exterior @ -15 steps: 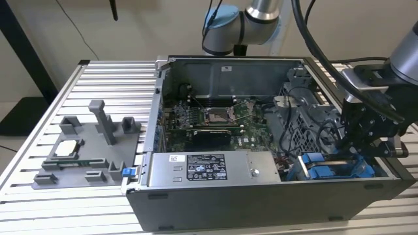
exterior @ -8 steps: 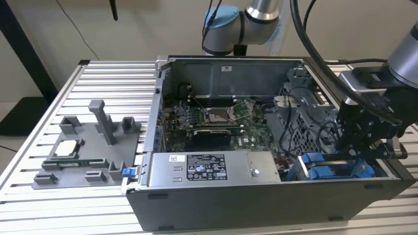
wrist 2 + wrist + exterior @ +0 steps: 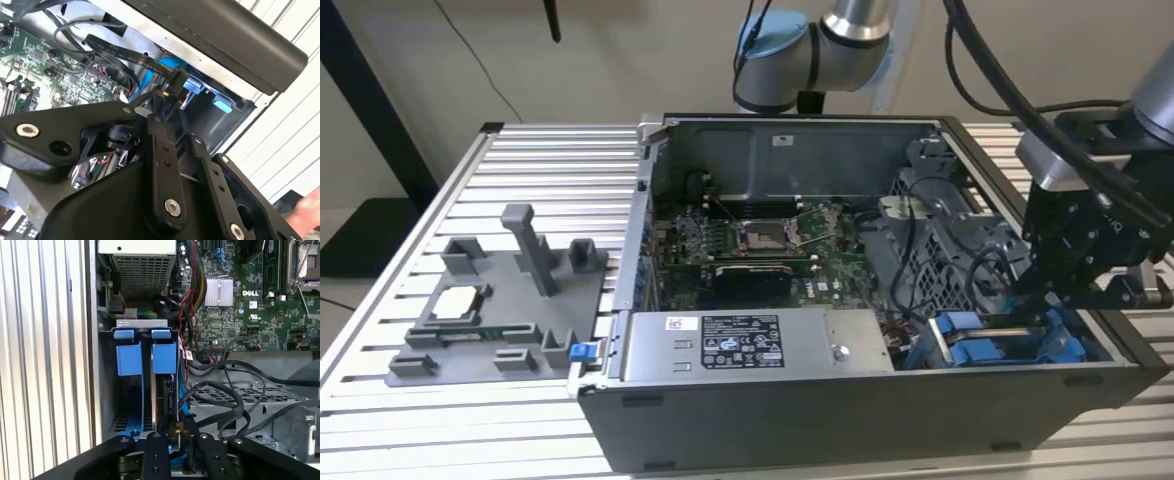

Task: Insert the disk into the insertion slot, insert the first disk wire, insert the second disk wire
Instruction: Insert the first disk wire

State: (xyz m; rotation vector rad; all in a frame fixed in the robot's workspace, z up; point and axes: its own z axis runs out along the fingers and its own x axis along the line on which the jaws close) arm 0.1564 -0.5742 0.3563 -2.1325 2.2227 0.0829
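Landmark: the long grey box [image 3: 747, 345] with a white sticker, inside the open computer case [image 3: 854, 430].
Disk: the disk [image 3: 167, 392] stands edge-on in the insertion slot [image 3: 120, 422], just past one end of the grey box. Its blue carrier tab sits level with the neighbouring tab.
Done: seating the disk looks finished.
Let go: a black wire plug [image 3: 175, 430] sits at the disk's edge farthest from the grey box. Whether it is fully home cannot be told.
Left: by my judgement at least one wire, perhaps both.
End effector: the end effector [image 3: 177, 436] is set to open, its fingers apparently releasing the wire plug, on the side of the slot away from the grey box.
Materials: perforated dark sheet metal, glossy blue plastic rails, flat black ribbon cable, and a matt black linkage with bright screws.
Worktop: the worktop [image 3: 520, 160] is ribbed aluminium slats.
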